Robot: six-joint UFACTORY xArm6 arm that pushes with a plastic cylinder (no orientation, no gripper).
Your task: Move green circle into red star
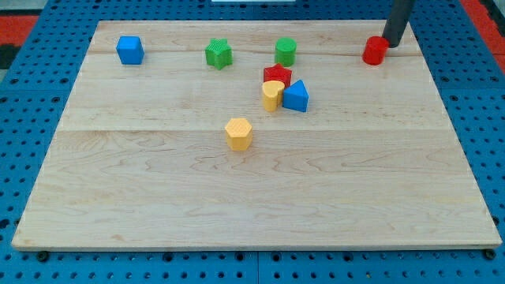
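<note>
The green circle [286,51] stands near the view's top, just right of centre. The red star [277,76] lies right below it, a small gap apart, and touches a yellow block [273,95] and a blue triangle [296,96] below it. My tip [389,44] is at the view's top right, right beside a red circle [375,50] and far to the right of the green circle.
A green star [218,54] lies left of the green circle. A blue cube [129,50] sits at the top left. A yellow hexagon [238,133] lies near the middle of the wooden board [158,197]. Blue pegboard surrounds the board.
</note>
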